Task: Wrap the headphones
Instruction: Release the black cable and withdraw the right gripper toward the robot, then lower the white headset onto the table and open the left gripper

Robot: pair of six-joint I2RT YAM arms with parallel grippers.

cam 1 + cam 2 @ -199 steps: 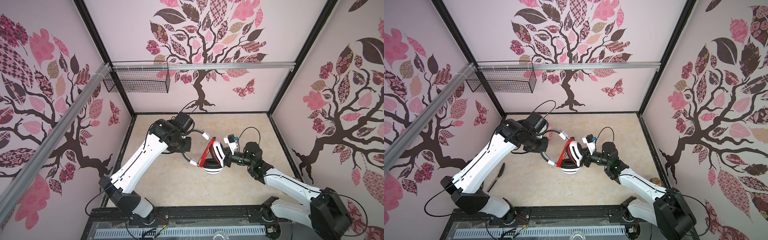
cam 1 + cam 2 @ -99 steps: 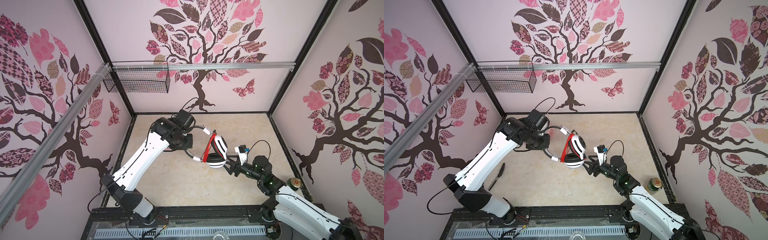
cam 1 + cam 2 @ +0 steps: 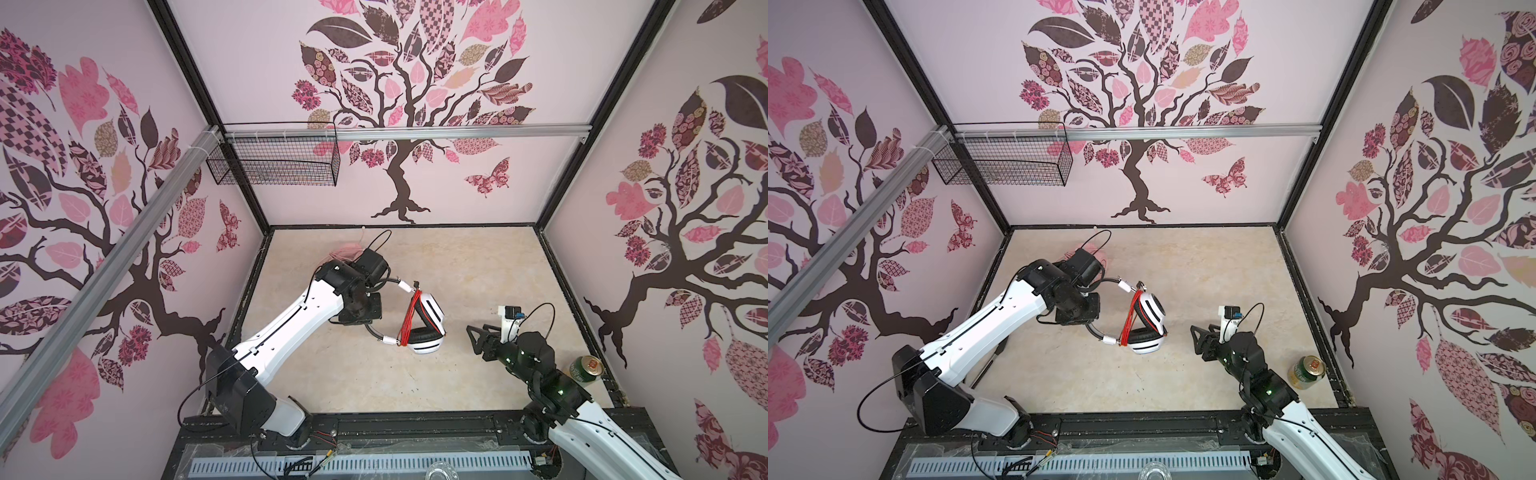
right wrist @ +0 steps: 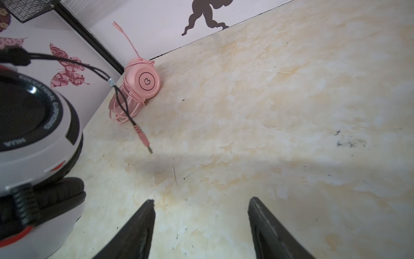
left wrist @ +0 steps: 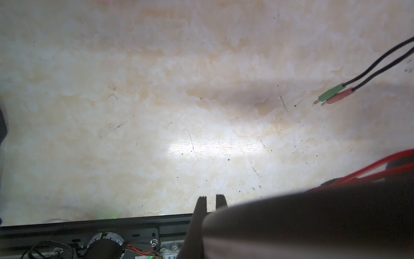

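Fig.: L gripper point(image 5: 211, 196) clamped shut on band of white-and-black headset point(image 3: 432, 311), orange-red cable point(image 3: 409, 320) wound across; R gripper point(image 4: 201, 201) jaws wide, empty, headset ahead of tips, apart

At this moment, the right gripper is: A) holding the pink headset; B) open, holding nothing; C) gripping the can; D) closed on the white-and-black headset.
B: the right gripper has its jaws apart and empty, clear of the white-and-black headset.
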